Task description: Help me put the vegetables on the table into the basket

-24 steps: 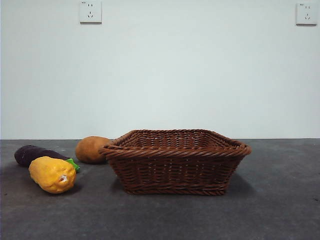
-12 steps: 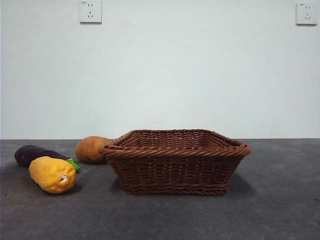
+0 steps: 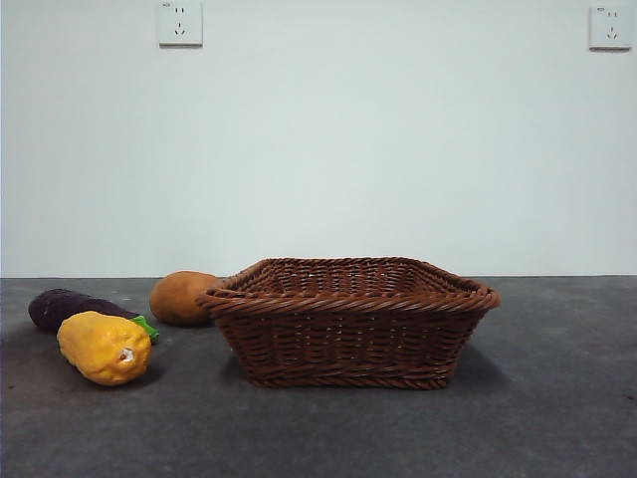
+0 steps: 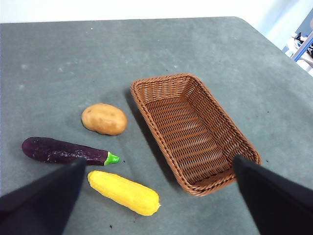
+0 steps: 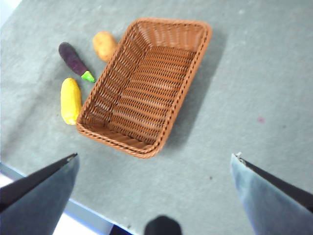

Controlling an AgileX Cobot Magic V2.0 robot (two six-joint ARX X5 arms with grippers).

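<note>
Nothing of the task looks done yet, judging by where things lie. Across the front view, the basket (image 3: 348,321) stands mid-table with its inside hidden behind the near wall; the eggplant (image 3: 70,307), the corn (image 3: 104,348) and the potato (image 3: 182,297) all lie on the table (image 3: 557,418) beside one end of it, and no arm shows.

From the left wrist view, the left gripper (image 4: 156,196) hangs high above the table with its jaws spread wide and holding nothing. Below it the basket (image 4: 193,129) is bare wicker, and potato (image 4: 103,119), eggplant (image 4: 63,151) and corn (image 4: 124,192) rest just outside its long side.

From the right wrist view, the right gripper (image 5: 156,188) is likewise high, jaws wide apart and empty. Its basket (image 5: 146,83) holds nothing; all three vegetables remain to be moved.
</note>
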